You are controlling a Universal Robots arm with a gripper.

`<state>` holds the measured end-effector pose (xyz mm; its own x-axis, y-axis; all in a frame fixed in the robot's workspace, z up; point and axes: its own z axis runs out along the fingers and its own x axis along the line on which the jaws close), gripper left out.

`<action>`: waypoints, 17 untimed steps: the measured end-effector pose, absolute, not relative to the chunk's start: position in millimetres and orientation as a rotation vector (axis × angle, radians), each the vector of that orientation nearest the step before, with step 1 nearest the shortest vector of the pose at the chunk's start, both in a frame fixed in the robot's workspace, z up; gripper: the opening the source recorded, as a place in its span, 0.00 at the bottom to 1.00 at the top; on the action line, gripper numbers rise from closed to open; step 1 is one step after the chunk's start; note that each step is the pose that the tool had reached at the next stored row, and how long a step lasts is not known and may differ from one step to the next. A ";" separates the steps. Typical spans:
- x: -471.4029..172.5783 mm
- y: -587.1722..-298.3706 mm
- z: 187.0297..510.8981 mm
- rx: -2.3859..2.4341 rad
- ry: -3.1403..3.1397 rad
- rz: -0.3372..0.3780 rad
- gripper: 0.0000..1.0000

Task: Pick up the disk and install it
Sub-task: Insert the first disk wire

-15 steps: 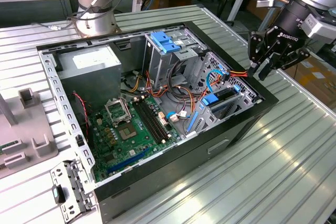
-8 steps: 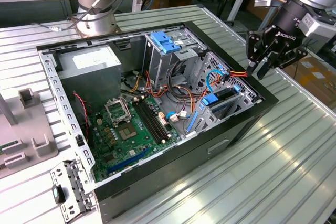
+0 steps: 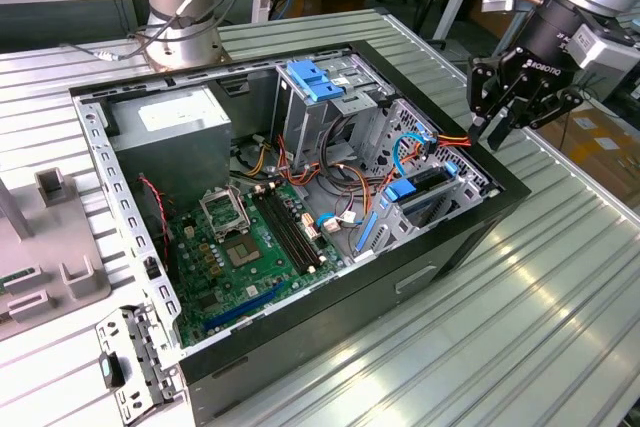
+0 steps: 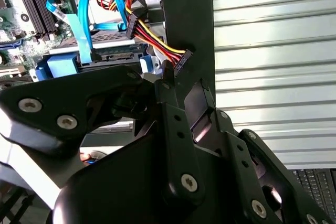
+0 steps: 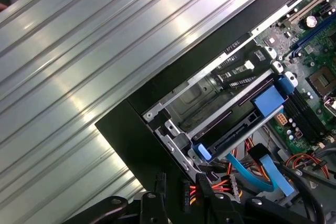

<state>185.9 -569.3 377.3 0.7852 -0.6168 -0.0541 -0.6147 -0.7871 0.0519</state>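
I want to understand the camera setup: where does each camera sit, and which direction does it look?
Exterior view: off the arm, above the table, looking down into the open computer case; the gripper and arm show at its right.
Second wrist view: on the arm, facing the disk past the gripper's linkage.
First wrist view: on the arm, looking at the case edge and table.
Both wrist views share the disk and its cables.

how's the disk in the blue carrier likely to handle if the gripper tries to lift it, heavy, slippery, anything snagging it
The disk looks like a rigid metal block, so probably stiff and fairly heavy for its size. It sits in the metal bay, so it would likely slide rather than lift freely. The blue cable and power wires lie close to its end and may snag it. The gripper hovers beside the case.
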 end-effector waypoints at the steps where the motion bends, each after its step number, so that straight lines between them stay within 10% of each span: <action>1: 186.0 -569.1 377.3 2.939 -1.013 -0.106 0.36; 17: 190.5 -560.5 370.2 2.948 -0.991 -0.107 0.36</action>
<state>190.5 -560.5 370.2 0.7947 -0.6044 -0.0554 -0.6024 -0.7966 0.0502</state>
